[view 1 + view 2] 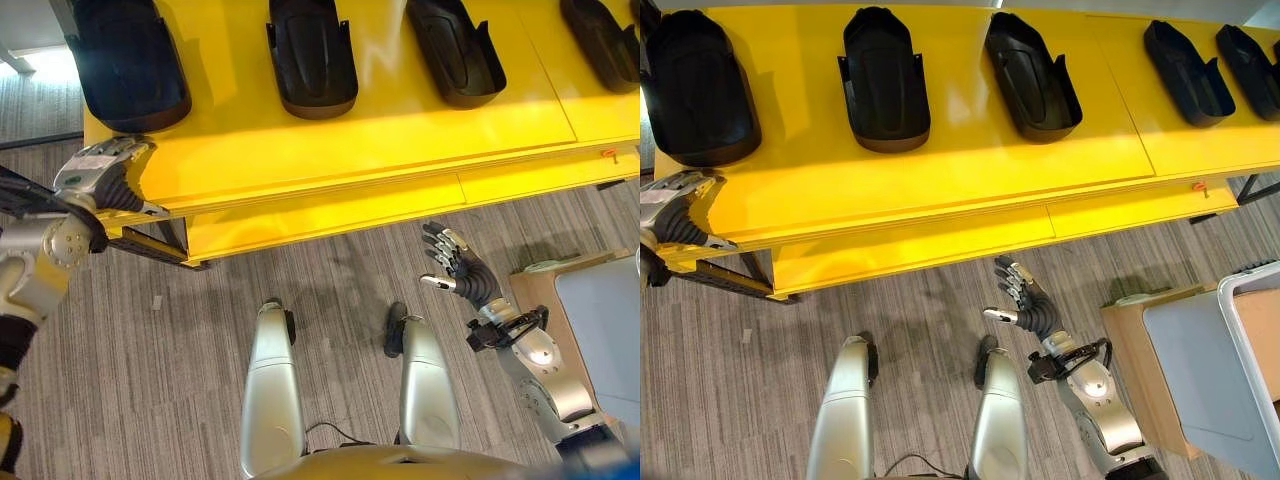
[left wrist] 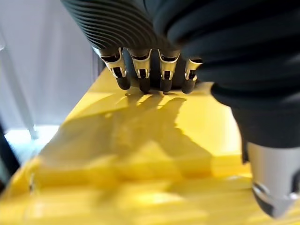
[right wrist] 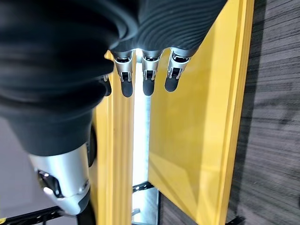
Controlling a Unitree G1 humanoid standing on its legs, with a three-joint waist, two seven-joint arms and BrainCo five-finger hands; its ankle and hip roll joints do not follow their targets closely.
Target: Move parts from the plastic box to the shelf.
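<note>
Five glossy black moulded parts (image 1: 885,80), long hollow shells with rounded ends, lie in a row on the smooth yellow shelf (image 1: 940,165). The left hand (image 1: 105,170) hovers at the shelf's near left corner, fingers relaxed and holding nothing. The right hand (image 1: 1030,305) hangs over the grey striped carpet (image 1: 920,320) below the shelf, fingers spread, empty. A grey plastic box (image 1: 1205,375) sits on a wooden stand (image 1: 1135,350) to the right.
</note>
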